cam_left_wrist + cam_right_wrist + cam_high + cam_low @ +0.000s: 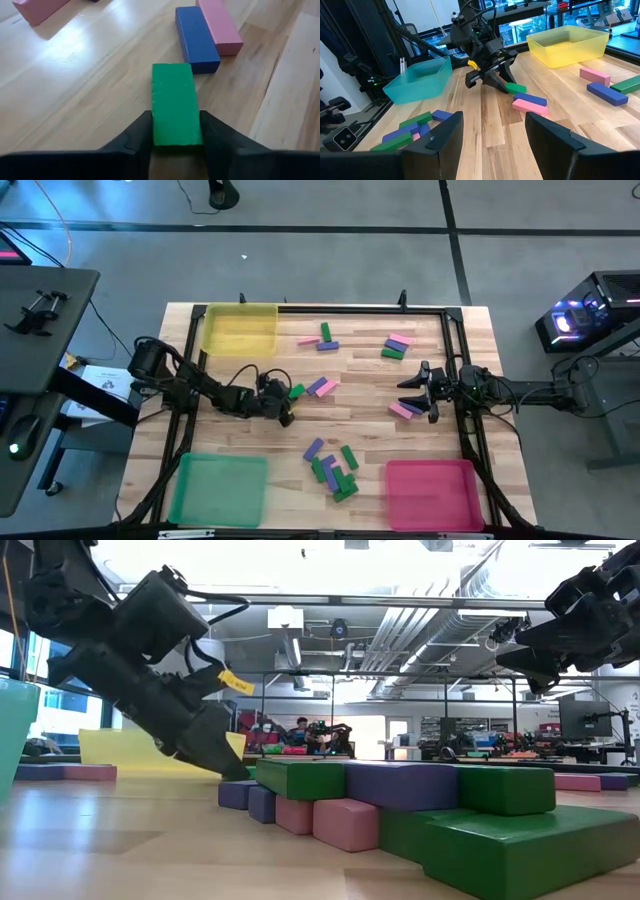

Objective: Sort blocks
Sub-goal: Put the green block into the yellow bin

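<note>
A green block point(172, 95) lies on the wooden table left of the middle, with my left gripper point(176, 125) shut on it; both also show in the high view, the block point(296, 391) and the gripper point(288, 402). A blue block point(196, 37) and a pink block point(220, 25) lie side by side just beyond it. My right gripper point(410, 395) hangs open above the table's right half, holding nothing, over a pink block point(403, 410). My left gripper pinches the green block's two long sides point(156, 125) between its two fingers, at the end nearest the arm. The fingers slant down from the table's left side and lie along the block. The block lies flat, its far end point(172, 70) on the table.
A yellow tray point(240, 330) stands at the far left, a green tray point(218, 490) at the near left, a pink-red tray point(432, 492) at the near right. Several blocks are heaped near the front middle point(335, 470); others lie at the far side point(325, 338) point(395, 345).
</note>
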Controlling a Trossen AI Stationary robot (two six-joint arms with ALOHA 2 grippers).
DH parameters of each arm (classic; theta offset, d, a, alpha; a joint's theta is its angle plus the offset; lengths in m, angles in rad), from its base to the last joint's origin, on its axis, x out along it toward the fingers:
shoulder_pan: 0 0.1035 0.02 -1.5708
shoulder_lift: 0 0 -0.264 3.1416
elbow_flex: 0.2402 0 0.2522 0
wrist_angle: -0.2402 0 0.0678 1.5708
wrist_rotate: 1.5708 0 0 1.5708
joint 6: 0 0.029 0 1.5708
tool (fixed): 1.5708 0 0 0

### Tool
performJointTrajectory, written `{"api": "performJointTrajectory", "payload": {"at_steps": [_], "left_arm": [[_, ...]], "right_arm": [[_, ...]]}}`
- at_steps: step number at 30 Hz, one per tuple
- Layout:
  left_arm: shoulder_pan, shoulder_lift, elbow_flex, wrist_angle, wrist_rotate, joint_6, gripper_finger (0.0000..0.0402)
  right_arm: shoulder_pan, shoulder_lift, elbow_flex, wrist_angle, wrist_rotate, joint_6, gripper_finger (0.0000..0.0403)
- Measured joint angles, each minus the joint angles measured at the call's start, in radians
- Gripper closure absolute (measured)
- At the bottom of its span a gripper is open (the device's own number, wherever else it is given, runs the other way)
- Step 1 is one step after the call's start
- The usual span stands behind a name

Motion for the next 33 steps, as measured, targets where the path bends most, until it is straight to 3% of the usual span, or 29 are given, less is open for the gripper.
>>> {"api": "performJointTrajectory", "payload": {"at_steps": [5,9,14,18,24,29,33], "left_arm": [[-0.009,-0.057,-0.004,-0.037,0.007,0.045,0.0302],[-0.035,-0.21,0.019,-0.115,-0.054,0.079,0.0302],[-0.054,-0.433,0.138,-0.441,-0.203,0.16,0.0302],[0.017,-0.548,0.274,-0.751,-0.275,0.184,0.0302],[0.282,-0.596,0.416,-1.086,-0.156,0.166,0.0302],[0.566,-0.54,0.42,-1.195,0.084,0.169,0.0302],[0.73,-0.46,0.42,-1.227,0.156,0.201,0.0302]], "right_arm": [[0.0,0.0,0.0,0.0,0.0,0.0,0.0204],[0.0,0.0,0.0,0.0,0.0,0.0,0.0204],[0.0,0.0,0.0,0.0,0.0,0.0,0.0204],[0.0,0.0,0.0,0.0,0.0,0.0,0.0204],[0.0,0.0,0.0,0.0,0.0,0.0,0.0204],[0.0,0.0,0.0,0.0,0.0,0.0,0.0204],[0.0,0.0,0.0,0.0,0.0,0.0,0.0204]]}}
